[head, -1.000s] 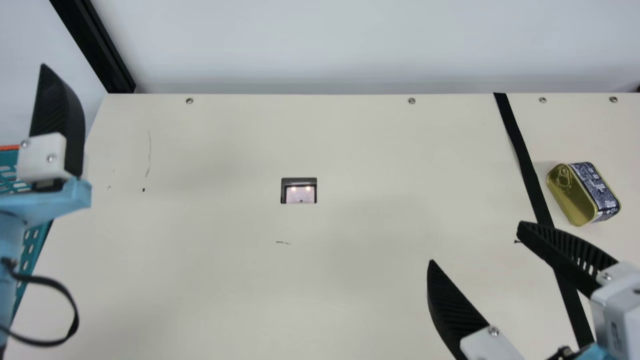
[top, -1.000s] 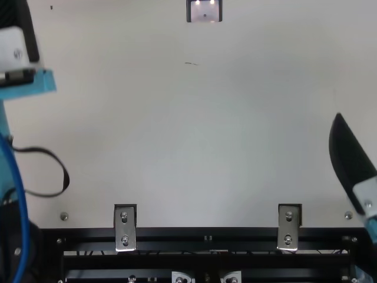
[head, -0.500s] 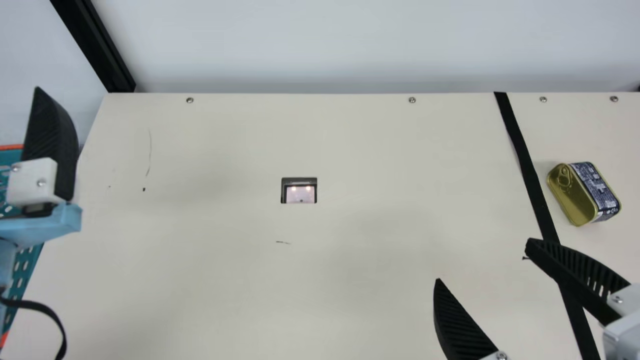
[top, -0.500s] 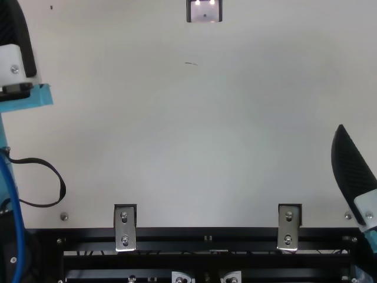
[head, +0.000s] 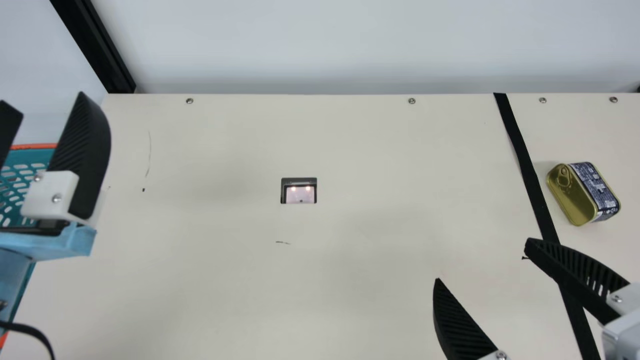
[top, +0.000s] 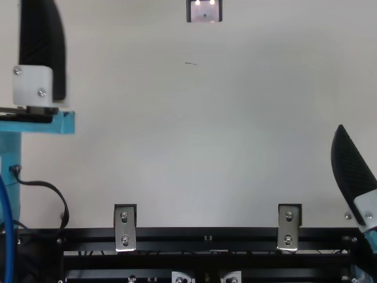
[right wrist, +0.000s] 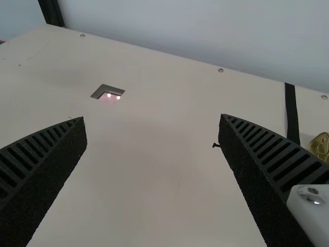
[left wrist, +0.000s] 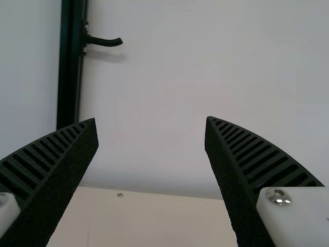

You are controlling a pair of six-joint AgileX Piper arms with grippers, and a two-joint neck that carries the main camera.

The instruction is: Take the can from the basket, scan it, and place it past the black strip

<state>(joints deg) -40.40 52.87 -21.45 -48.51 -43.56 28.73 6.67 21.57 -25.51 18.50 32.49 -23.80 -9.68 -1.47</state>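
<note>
Now left gripper (head: 44,98) nearer the middle of the table (head: 300,280) than before, fingers apart, as on right gripper (head: 483,259)

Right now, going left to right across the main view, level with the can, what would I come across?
Left gripper, lit scanner window, black strip, can.

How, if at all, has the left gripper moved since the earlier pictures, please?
Yes: in the main view the left gripper has shifted right, nearer the lit scanner window.
</note>
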